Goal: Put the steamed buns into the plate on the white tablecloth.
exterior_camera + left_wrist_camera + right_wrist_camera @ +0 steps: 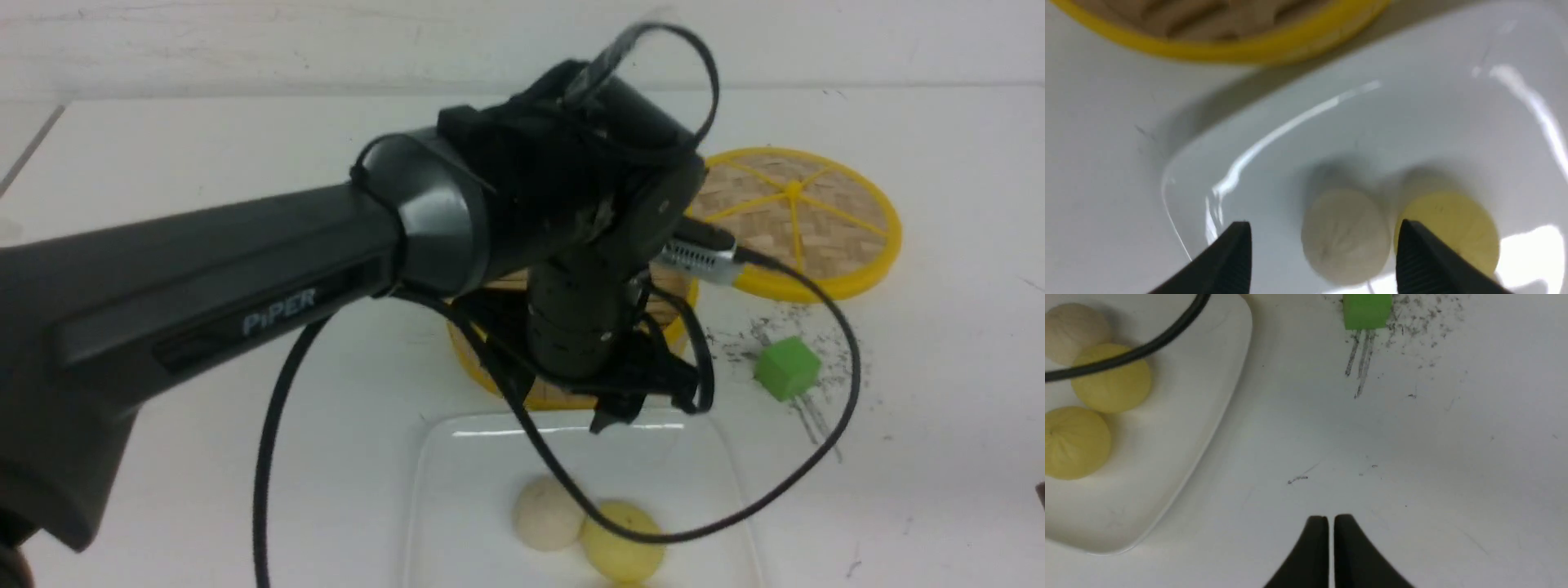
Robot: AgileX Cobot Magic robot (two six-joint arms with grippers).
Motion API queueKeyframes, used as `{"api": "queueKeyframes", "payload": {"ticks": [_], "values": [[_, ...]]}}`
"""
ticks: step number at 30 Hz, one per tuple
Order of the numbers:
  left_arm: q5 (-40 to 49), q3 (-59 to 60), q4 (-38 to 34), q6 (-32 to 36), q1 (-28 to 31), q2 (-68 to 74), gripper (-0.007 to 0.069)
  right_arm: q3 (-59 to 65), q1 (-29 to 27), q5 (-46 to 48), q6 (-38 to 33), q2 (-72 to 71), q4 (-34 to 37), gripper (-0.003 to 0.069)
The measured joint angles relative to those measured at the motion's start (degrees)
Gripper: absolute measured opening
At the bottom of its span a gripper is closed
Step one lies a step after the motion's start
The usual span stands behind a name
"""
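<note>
Cream and touching a yellow bun (623, 555), the pale bun (548, 513) sits inside the white plate (437, 482); a second yellow bun (1075, 443) lies there too, farther from the plate's far edge. The left tool (1325, 223) hangs open above the plate, fingers wide apart; the right tool (1332, 516) is closed but for a thin slit. Beyond the plate's far right corner, a green cube (789, 368) rests on the desk (939, 367)

The left arm (539, 212) reaches forward and inward, its wrist bent downward — the left gripper (1327, 237) has its fingers spread apart. The right gripper (1331, 522) has its fingers nearly together — a thin gap is between them.
</note>
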Motion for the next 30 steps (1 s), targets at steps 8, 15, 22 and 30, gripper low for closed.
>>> {"api": "queueKeyframes", "payload": {"ticks": [8,15,22,30], "values": [[0.66,-9.34,6.52,0.00,0.00,0.00,0.0367,-9.31,0.00,14.70,0.00,-9.48,-3.69,0.0046],[1.08,-9.93,7.40,0.00,0.00,0.00,0.0160,-6.94,0.00,15.65,4.89,-28.39,-7.42,0.0050],[1.08,-9.93,7.40,0.00,0.00,0.00,0.0013,9.43,0.00,-8.50,10.12,-39.52,-8.60,0.0028],[1.08,-9.93,7.40,0.00,0.00,0.00,0.0009,14.08,0.05,-17.84,10.52,-39.36,-8.98,-0.0016]]}}
